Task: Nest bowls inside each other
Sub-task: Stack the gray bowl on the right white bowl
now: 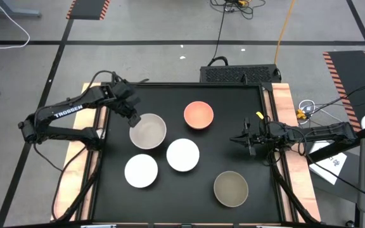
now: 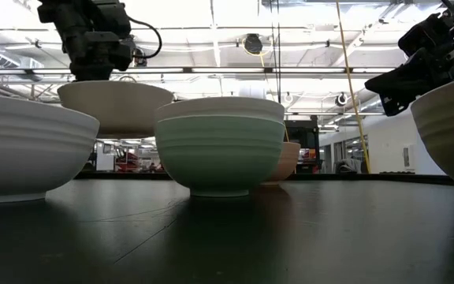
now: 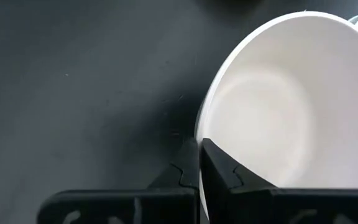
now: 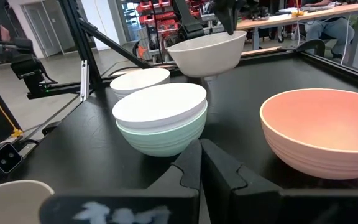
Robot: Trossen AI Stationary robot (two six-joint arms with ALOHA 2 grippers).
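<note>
A pale beige-grey round plastic bowl (image 1: 148, 132) is held off the black desk (image 1: 246, 114) by the left hand (image 1: 134, 117), whose fingers are clenched on the bowl's rim at its back-left edge. In the low view the bowl (image 2: 115, 106) is seen hanging clear of the surface, mouth upward and roughly level; nothing is seen inside it. In the left wrist view its pale interior (image 3: 291, 106) is seen just past the closed fingers.

A white round plastic bowl (image 1: 183, 154) is seated inside a mint-green round plastic bowl (image 2: 219, 150) near the middle of the desk, both upright, the white rim showing above the green wall. A second white round plastic bowl (image 1: 140, 170) stands alone, just to the front-left of that pair, upright and empty. A coral-pink round plastic bowl (image 1: 199, 115) is placed behind the pair, toward the back of the desk, mouth up, nothing in it. An olive-tan round plastic bowl (image 1: 230, 188) sits well apart at the front right, also upright and empty.

The right hand (image 1: 243, 139) is held above the desk's right side, between the coral-pink and olive-tan bowls, its fingers pressed together on nothing and pointed toward the desk's centre.
</note>
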